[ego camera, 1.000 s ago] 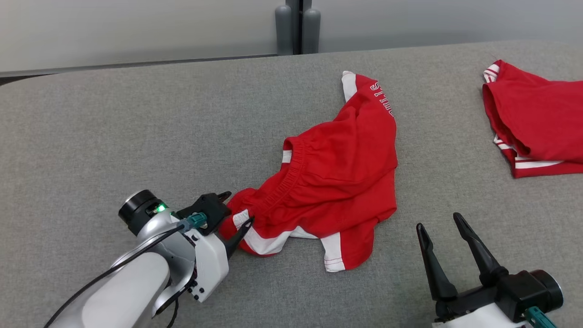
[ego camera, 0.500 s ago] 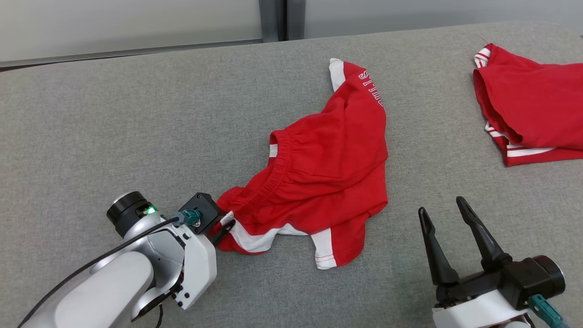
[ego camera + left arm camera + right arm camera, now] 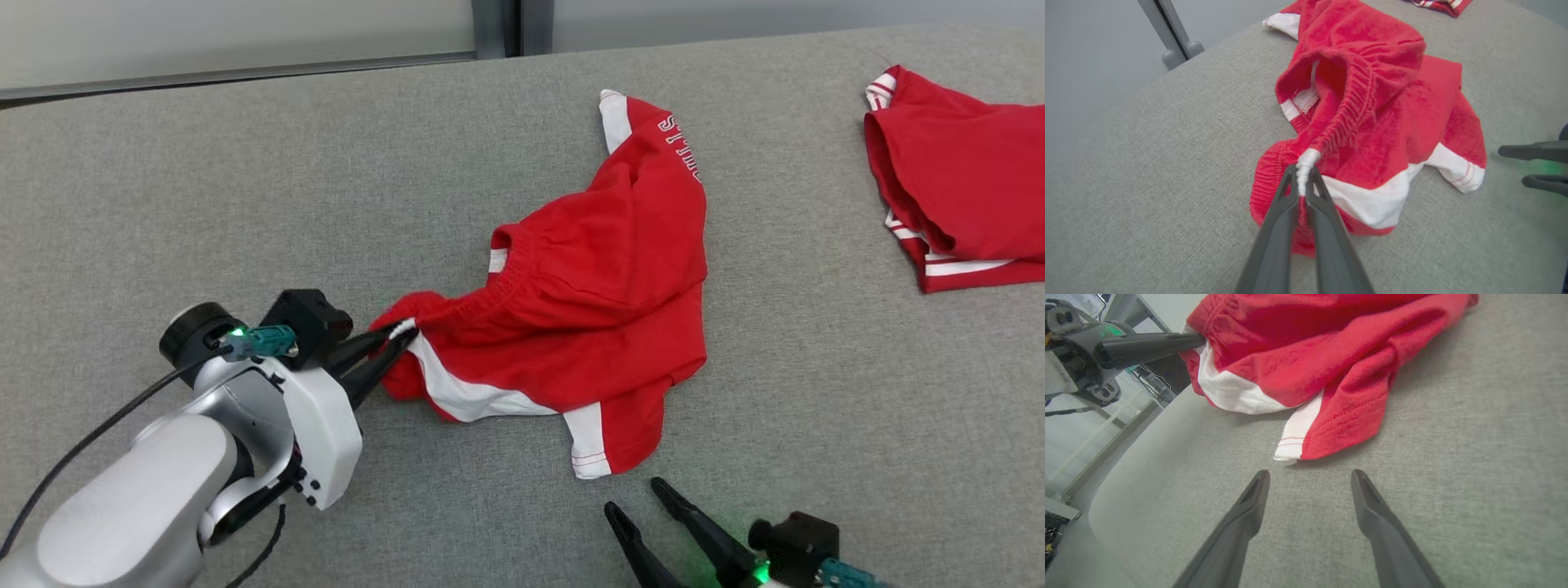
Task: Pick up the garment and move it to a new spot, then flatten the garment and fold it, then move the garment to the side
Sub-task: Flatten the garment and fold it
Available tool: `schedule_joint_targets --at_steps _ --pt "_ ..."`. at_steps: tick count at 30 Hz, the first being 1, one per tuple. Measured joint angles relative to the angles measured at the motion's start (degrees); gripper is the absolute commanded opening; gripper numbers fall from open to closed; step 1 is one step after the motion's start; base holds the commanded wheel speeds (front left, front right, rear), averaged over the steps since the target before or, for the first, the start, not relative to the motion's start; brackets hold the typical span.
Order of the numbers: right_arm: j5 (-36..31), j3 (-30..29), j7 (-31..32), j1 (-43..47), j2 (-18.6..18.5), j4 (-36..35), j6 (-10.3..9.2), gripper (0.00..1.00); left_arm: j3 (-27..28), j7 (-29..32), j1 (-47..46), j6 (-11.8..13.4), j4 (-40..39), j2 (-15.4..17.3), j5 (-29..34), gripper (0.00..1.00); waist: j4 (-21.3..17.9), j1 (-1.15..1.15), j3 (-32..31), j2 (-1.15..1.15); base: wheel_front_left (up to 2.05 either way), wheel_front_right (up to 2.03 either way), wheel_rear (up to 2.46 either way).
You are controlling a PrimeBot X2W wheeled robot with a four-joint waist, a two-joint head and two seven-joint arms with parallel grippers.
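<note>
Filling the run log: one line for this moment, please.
left gripper shut on red shorts | right gripper open, empty

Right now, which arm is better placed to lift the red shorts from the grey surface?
Left. The left gripper is shut on the waistband corner of the red shorts. The right gripper stands open, short of the leg hem, holding nothing.

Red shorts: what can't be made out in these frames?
White lettering on the red shorts, head view: small, curling over a fold, unreadable.
Left gripper, left wrist view: jaws shut on the waistband corner; how many layers are pinched is hidden by bunched cloth.
Second red garment, head view: cut off by the right edge.
Right gripper, head view: body cut off by the bottom edge.
</note>
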Motion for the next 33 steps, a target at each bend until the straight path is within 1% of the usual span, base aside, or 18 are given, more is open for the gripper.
schedule_joint_targets --at_steps 3,6,8,10,11,12,13,14,15,18,20,22,23,26,29,33 --pt "8.7 6.6 0.0 -4.4 -1.6 0.8 -0.01 1.0 0.8 -0.4 -1.1 0.0 -0.5 0.4 -0.7 0.0 0.2 0.0 1.3 0.0 0.0 0.0 0.0" --pt "14.8 11.8 -0.2 -8.6 -3.1 0.9 -0.19 1.0 0.8 -0.4 -2.0 0.0 -0.6 0.9 -1.0 0.0 0.4 0.0 2.4 0.0 0.0 0.0 0.0" --pt "16.9 13.8 -0.2 -10.9 -3.6 1.1 -0.2 1.0 0.9 -0.3 -2.7 0.0 -0.5 1.3 -1.0 0.0 0.5 0.0 2.8 0.0 0.0 0.0 0.0" --pt "18.5 14.3 -0.2 -12.4 -3.5 1.2 -0.2 1.0 0.8 -0.3 -3.0 0.0 -0.4 1.4 -1.0 0.0 0.6 0.0 3.0 0.0 0.0 0.0 0.0" --pt "19.4 14.3 -0.2 -12.7 -3.4 1.1 -0.21 0.97 0.7 -0.4 -3.2 0.0 -0.4 1.4 -1.0 0.0 0.7 0.0 3.0 0.0 0.0 0.0 0.0" --pt "20.0 14.3 -0.2 -13.2 -3.4 1.1 -0.21 0.64 0.6 -0.4 -3.2 0.0 -0.3 1.4 -1.0 0.0 0.7 0.0 3.0 0.0 0.0 0.0 0.0" --pt "20.4 14.4 -0.2 -13.7 -3.4 1.2 -0.21 0.43 0.6 -0.5 -3.2 0.0 -0.2 1.4 -1.1 0.0 0.8 0.0 2.9 0.0 0.0 0.0 0.0" --pt "21.0 14.4 -0.2 -14.1 -3.3 1.2 -0.2 0.33 0.5 -0.6 -3.2 0.0 -0.1 1.4 -1.2 0.0 0.8 0.0 2.9 0.0 0.0 0.0 0.0" --pt "21.4 14.6 -0.2 -14.4 -3.2 1.2 -0.2 0.0 0.4 -0.7 -3.3 0.0 0.0 1.5 -1.4 0.0 0.8 0.0 2.8 0.0 0.0 0.0 0.0" --pt "22.5 15.4 -0.2 -15.0 -3.4 1.5 -0.15 0.0 0.4 -1.8 -3.5 0.0 0.2 1.5 -1.4 0.0 0.9 0.0 2.5 0.0 0.0 0.0 0.0" --pt "23.5 13.6 -0.1 -14.8 -3.6 0.8 -0.05 0.0 1.0 -4.1 -3.7 0.0 0.0 1.3 -2.3 0.0 0.9 0.0 2.1 0.0 0.0 0.0 0.0" --pt "24.0 10.2 0.0 -14.0 -4.8 -0.8 0.05 0.0 2.5 -6.8 -3.8 0.0 -0.4 0.3 -4.9 0.0 0.7 0.0 1.7 0.0 0.0 0.0 0.0" --pt "24.0 10.2 0.0 -14.0 -4.8 -0.8 0.05 0.0 2.5 -6.8 -3.8 0.0 -0.4 0.3 -4.9 0.0 0.7 0.0 1.7 0.0 0.0 0.0 0.0" --pt "24.0 4.1 0.0 -13.3 -8.9 -4.2 0.0 0.0 4.8 -9.7 -4.3 0.0 -1.2 -0.2 -8.5 0.0 0.1 0.0 1.1 0.0 0.0 0.0 0.0" --pt "23.9 -0.3 0.0 -13.1 -14.1 -7.3 0.0 0.0 7.0 -10.5 -4.3 0.0 -3.0 -0.4 -14.4 0.0 -0.7 0.0 0.2 0.0 0.0 0.0 0.0" --pt "27.7 -2.4 0.0 -12.7 -22.8 -9.9 0.0 0.0 9.5 -9.7 -3.1 0.0 -7.1 0.1 -22.8 0.0 -1.4 0.0 -1.1 0.0 0.0 0.0 0.0"
